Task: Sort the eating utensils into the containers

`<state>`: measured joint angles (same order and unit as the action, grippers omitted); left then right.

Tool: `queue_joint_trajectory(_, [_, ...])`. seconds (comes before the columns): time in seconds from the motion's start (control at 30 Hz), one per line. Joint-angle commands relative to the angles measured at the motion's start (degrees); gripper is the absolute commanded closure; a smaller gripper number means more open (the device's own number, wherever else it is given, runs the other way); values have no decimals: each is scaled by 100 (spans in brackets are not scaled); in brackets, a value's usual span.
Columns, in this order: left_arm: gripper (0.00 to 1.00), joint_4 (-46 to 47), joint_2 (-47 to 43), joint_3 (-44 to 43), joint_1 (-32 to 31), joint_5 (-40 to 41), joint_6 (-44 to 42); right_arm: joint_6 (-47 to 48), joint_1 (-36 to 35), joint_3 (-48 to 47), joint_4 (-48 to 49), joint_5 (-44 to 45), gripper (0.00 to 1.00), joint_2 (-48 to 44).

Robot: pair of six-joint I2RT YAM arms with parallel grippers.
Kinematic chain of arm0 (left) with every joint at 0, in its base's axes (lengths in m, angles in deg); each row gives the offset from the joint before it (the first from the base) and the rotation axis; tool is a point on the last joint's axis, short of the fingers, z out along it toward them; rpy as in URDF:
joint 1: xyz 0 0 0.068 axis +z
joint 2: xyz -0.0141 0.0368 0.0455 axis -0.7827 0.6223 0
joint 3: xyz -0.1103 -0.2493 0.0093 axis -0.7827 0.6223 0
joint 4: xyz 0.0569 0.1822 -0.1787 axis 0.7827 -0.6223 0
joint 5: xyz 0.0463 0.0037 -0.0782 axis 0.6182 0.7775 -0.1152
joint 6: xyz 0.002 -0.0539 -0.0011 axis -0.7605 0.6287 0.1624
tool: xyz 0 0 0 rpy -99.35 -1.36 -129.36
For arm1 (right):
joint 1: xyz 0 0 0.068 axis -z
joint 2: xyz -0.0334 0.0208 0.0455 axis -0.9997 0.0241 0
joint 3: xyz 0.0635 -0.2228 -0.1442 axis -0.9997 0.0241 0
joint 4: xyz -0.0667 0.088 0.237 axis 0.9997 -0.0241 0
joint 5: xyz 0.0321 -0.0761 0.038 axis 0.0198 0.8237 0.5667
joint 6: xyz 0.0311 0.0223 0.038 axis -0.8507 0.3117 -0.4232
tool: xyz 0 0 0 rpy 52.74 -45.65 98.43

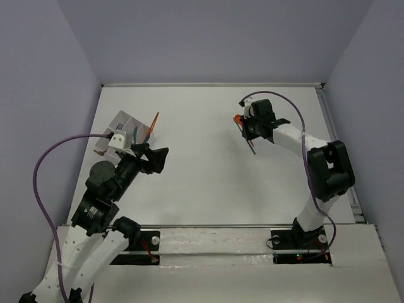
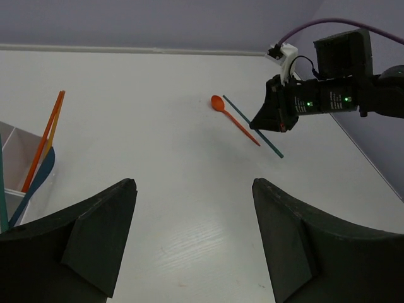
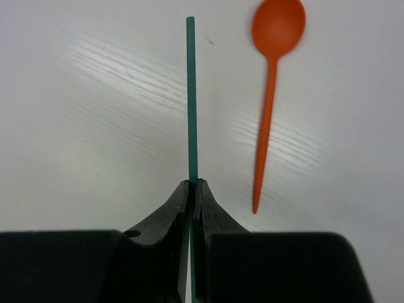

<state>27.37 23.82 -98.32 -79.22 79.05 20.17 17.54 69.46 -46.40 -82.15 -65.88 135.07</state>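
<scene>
My right gripper (image 3: 196,183) is shut on a teal-blue stick (image 3: 190,95), which points straight out ahead of its fingers, close over the table. An orange-red spoon (image 3: 268,101) lies on the table just right of the stick. Both also show in the left wrist view, the stick (image 2: 237,110) and the spoon (image 2: 235,119). The white compartment tray (image 1: 121,118) stands at the far left and holds orange sticks (image 2: 44,136) and a blue spoon (image 2: 36,180). My left gripper (image 1: 161,158) is open and empty, just right of the tray, with the bare table between its fingers (image 2: 101,233).
The white table (image 1: 202,170) is walled by grey panels at the back and sides. A metal rail (image 1: 344,164) runs along its right edge. Purple cables loop off both arms; the left one (image 1: 39,183) hangs beyond the table's left side.
</scene>
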Motion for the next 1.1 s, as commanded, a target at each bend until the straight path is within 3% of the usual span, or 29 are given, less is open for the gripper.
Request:
queue_joint_trajectory(0.0, [15,343,280,-19,-33,-197,176,-405,-405,122,216,406,93,-415])
queue_joint_trajectory(0.27, [25,737,886,7,-33,-671,991,-1186,-1158,1009,962,-7,93,-1196])
queue_joint_trajectory(0.4, [34,1448,1386,314,-33,-1329,1720,-1512,-1502,1615,1532,-858,93,-1819])
queue_joint_trajectory(0.67, [33,3328,2591,1053,-33,-1287,2838,-2057,-1801,2319,2632,-1905,93,-2612])
queue_joint_trajectory(0.83, [32,3867,3338,975,-165,-1349,3050,-2242,-1855,2513,3106,-2291,93,-2595])
queue_joint_trajectory(1.07, [29,4297,3523,931,-350,-1261,3068,-2471,-1855,2557,3283,-2749,93,-2472])
